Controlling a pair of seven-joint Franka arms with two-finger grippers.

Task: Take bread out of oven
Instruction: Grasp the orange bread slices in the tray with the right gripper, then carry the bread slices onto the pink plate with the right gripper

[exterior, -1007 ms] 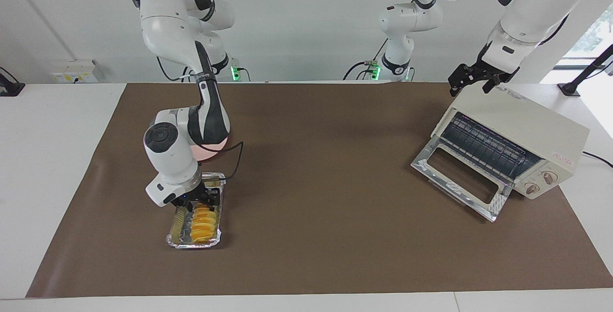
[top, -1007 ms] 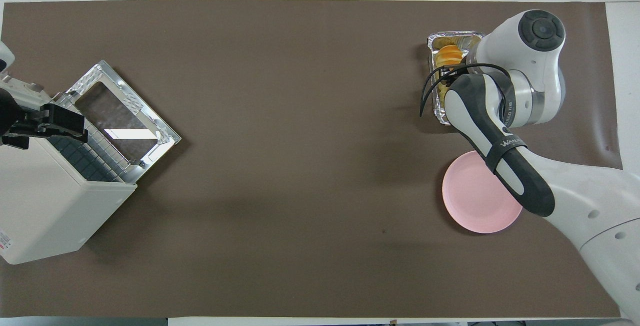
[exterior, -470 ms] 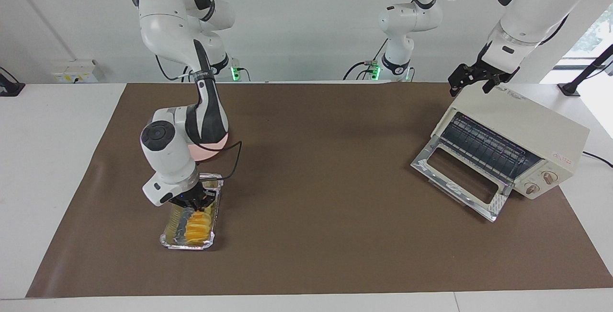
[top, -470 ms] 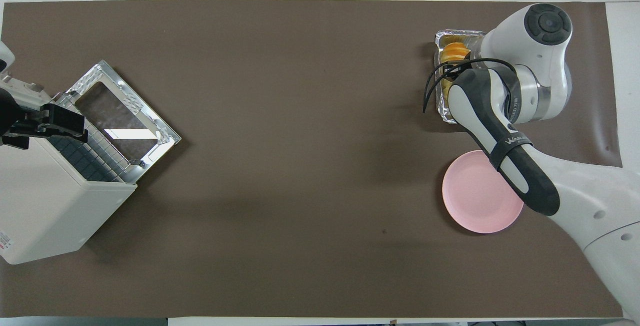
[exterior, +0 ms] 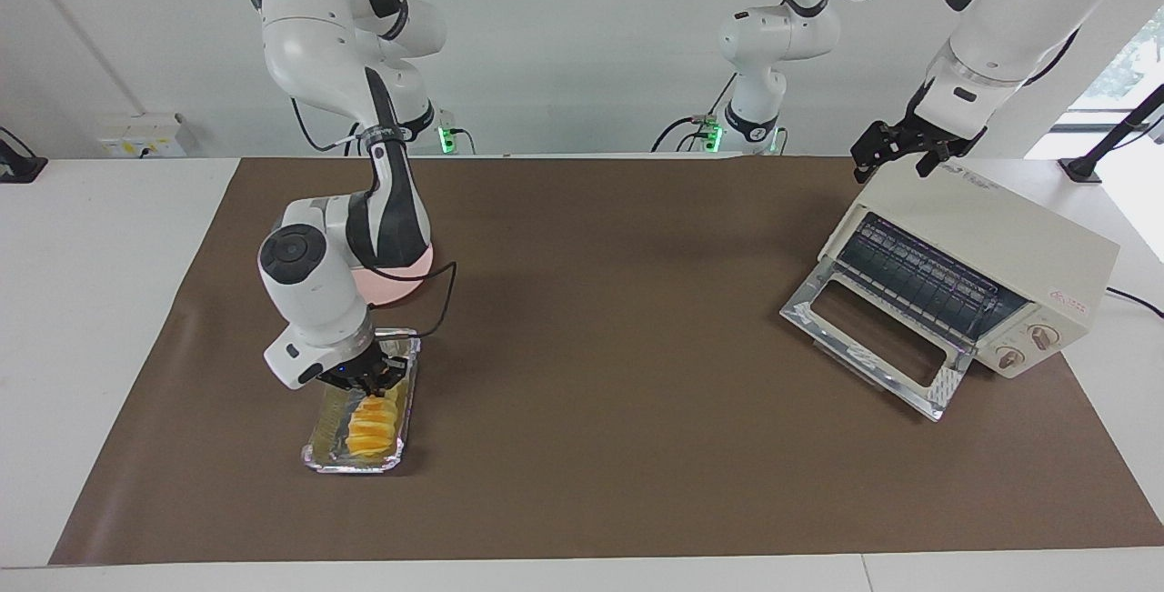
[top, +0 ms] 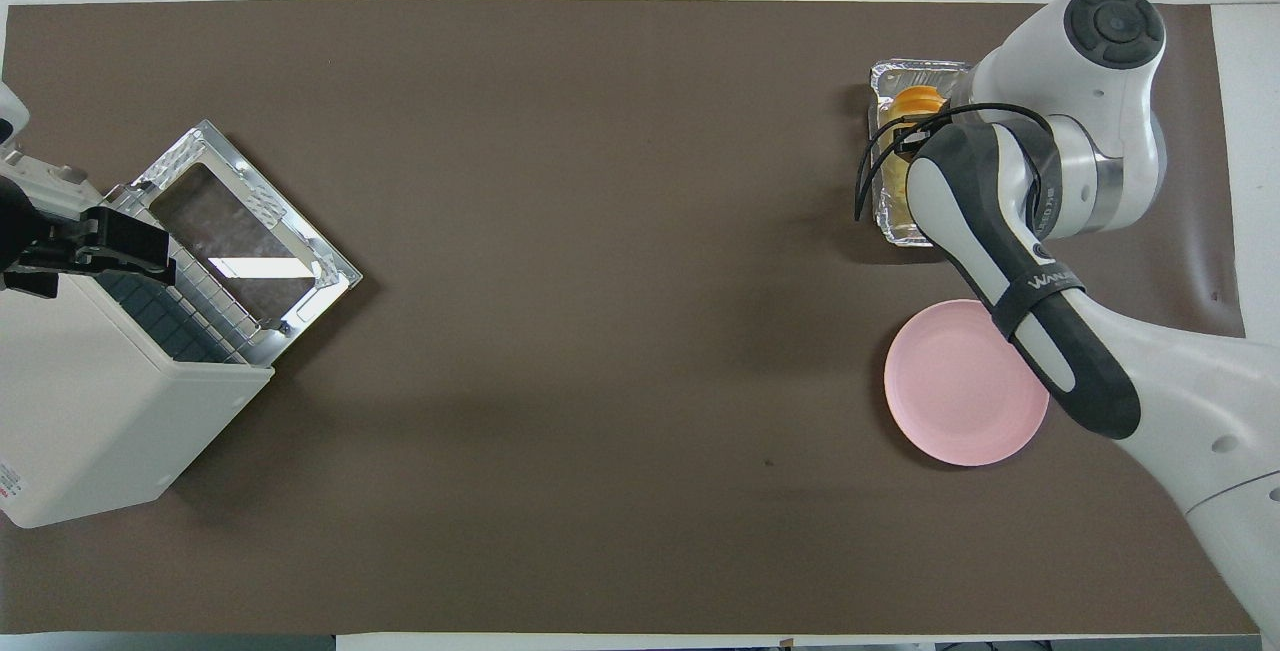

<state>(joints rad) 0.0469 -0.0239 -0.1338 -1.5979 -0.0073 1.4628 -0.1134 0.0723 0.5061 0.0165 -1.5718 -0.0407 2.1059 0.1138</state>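
Observation:
The bread (exterior: 373, 426), a golden loaf with orange ridges, lies in the crinkled foil tray (exterior: 320, 433) on the brown mat near the right arm's end of the table. My right gripper (exterior: 367, 385) points down into the tray and is shut on the end of the bread that is nearer to the robots. In the overhead view the right arm covers most of the bread (top: 915, 103) and the tray (top: 890, 76). The cream oven (exterior: 996, 242) stands at the left arm's end with its door (exterior: 868, 337) dropped open and its rack bare. My left gripper (exterior: 896, 155) hovers open above the oven.
A round pink plate (top: 950, 396) lies on the mat beside the tray, nearer to the robots, partly under the right arm. A third robot arm (exterior: 773, 37) stands at the wall between the two bases. A brown mat (exterior: 600, 319) covers the table.
My right gripper has closed in on the bread and shifted toward the right arm's end of the table. The tray and bread slid that way with it. The left arm has not moved.

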